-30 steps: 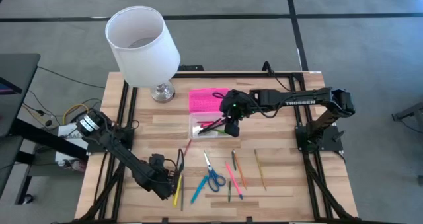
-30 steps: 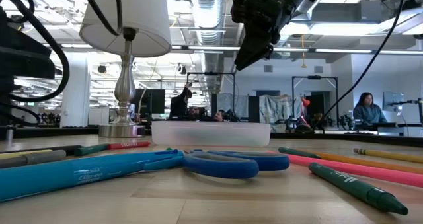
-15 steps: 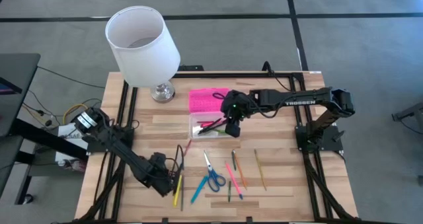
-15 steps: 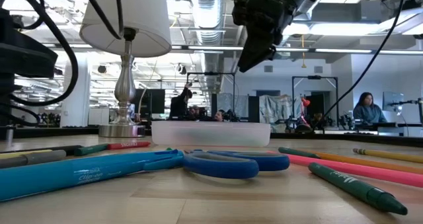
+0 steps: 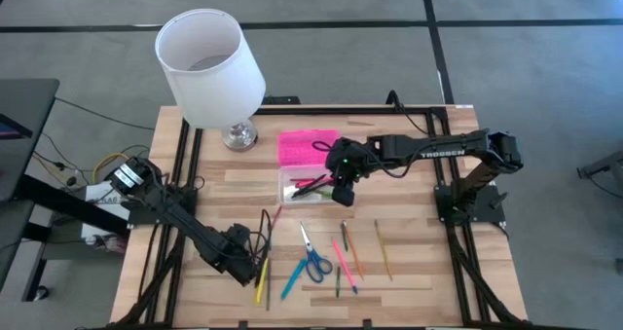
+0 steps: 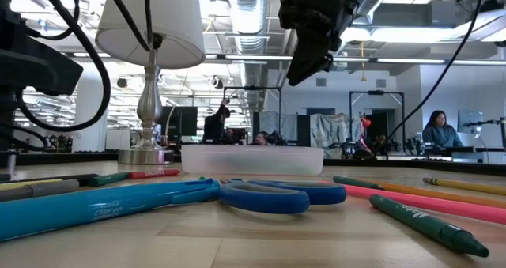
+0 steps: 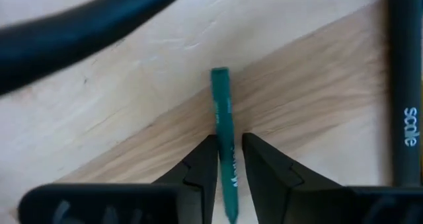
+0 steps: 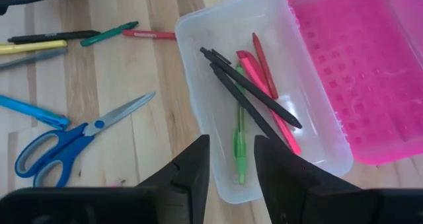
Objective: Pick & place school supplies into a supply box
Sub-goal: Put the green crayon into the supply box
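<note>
Pale matt wood table (image 5: 409,272) — clear glossy plastic supply box (image 8: 198,72) — ribbed pink lid (image 8: 357,72).

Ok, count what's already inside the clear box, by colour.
Black pens: 2
Pink or red pens: 2
Green pen: 1
Total in the clear box: 5

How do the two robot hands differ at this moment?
The left hand is down at the table, fingers flanking a green pen; the right hand hovers above the clear supply box with nothing between its open fingers. Both point downward.
</note>
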Tool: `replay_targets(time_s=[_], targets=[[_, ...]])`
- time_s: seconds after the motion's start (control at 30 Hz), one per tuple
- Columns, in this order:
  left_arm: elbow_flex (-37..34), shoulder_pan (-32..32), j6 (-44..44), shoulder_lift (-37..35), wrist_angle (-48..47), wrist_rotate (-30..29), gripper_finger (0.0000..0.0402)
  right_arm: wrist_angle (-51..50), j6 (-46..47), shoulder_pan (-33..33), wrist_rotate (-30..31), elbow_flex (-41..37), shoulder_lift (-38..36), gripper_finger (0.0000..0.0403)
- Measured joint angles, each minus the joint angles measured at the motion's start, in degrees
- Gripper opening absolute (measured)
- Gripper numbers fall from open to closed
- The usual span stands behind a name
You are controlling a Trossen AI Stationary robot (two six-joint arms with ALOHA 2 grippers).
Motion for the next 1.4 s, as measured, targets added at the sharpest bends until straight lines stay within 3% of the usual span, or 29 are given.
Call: replay_targets(time_s=[0.53,0.83,1.4], targets=[[0.00,0.04,24.43,-0.02,-0.06,0.61,0.0035,0.02,0.09,2.58,0.11,0.00,0.00,0.0111],[0.00,-1.10,40.16,-0.02,-0.27,-2.74,0.0032,0.00,1.54,3.08,0.11,0.00,0.00,0.0111],[1.24,-1.15,39.33,-1.72,-2.37,-5.15,0.0031,0.02,3.10,5.61,0.35,0.00,0.02,0.0111]])
